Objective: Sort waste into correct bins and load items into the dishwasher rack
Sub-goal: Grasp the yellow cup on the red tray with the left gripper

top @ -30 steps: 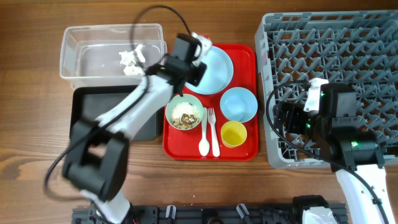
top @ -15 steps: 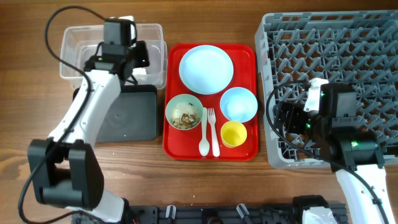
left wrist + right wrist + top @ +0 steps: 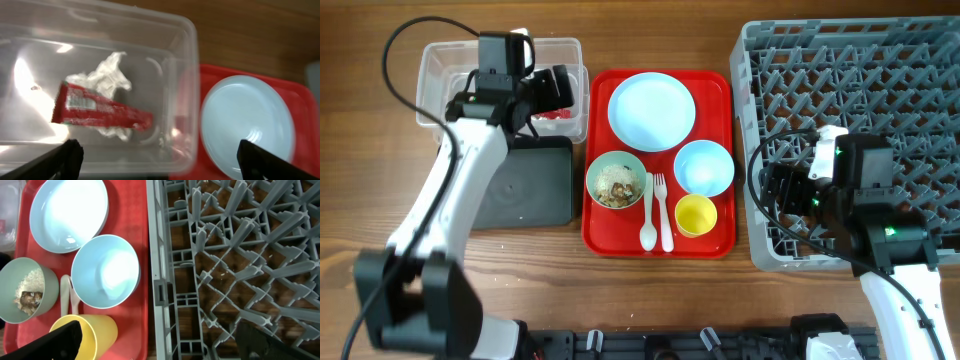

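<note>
1. Here shows the left gripper (image 3: 162, 159) spread wide above the clear tub (image 3: 186, 75), gripping nothing.
2. Places the red-and-white wrapper (image 3: 100, 111) loose inside that tub, on crumpled white material (image 3: 107, 70).
3. Finds the right gripper (image 3: 165, 339) equally wide, empty, over the dishwasher rack (image 3: 225, 255) edge beside the red tray (image 3: 144, 240).

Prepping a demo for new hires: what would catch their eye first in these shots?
The red tray in the middle of the table, loaded with a plate, blue bowl, green bowl, yellow cup and white cutlery. Next, the red wrapper lying in the clear tub at the left, under the open left claw. The big grey rack fills the right side.
</note>
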